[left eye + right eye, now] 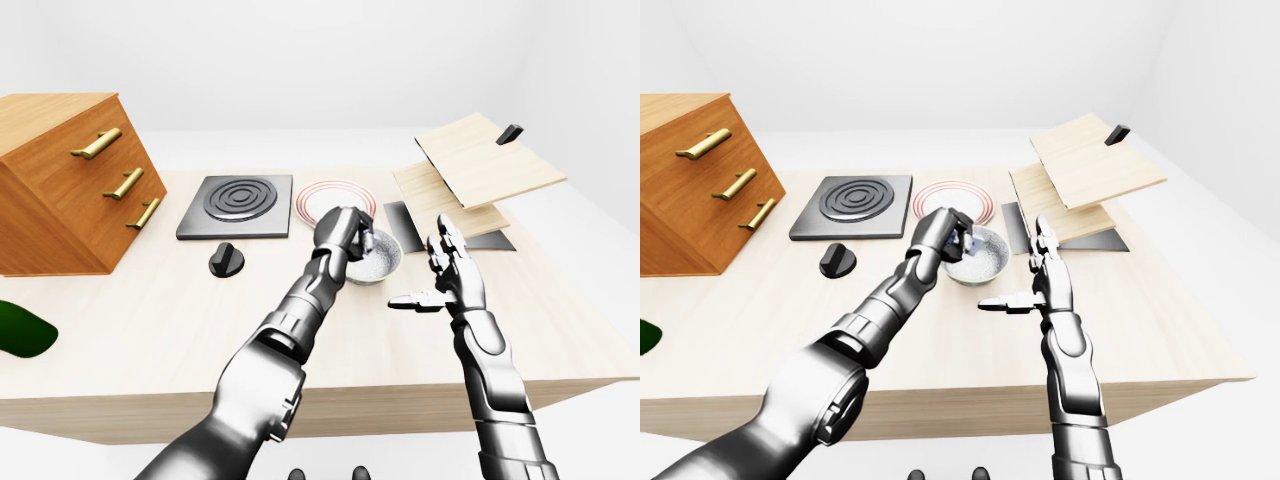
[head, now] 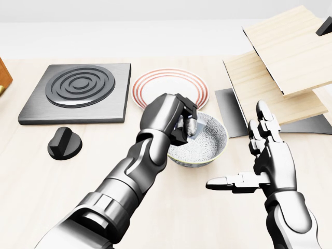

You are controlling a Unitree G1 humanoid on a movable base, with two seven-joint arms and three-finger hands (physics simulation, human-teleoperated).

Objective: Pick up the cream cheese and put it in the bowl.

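Observation:
My left hand (image 2: 182, 120) is closed round a small silvery pack, the cream cheese (image 2: 190, 124), and holds it over the left rim of the patterned bowl (image 2: 212, 150) in the middle of the head view. The fingers cover most of the pack. My right hand (image 2: 259, 161) is open and empty, palm turned toward the bowl, just right of it above the table. In the left-eye view the left hand (image 1: 350, 235) stands over the bowl (image 1: 385, 262).
A white plate with red rings (image 2: 168, 83) lies just above the bowl. A black stove plate (image 2: 78, 91) and its knob (image 2: 64, 142) lie at left. A wooden drawer cabinet (image 1: 60, 180) stands far left. Wooden boards (image 2: 282, 67) on a dark tray (image 2: 231, 111) at right.

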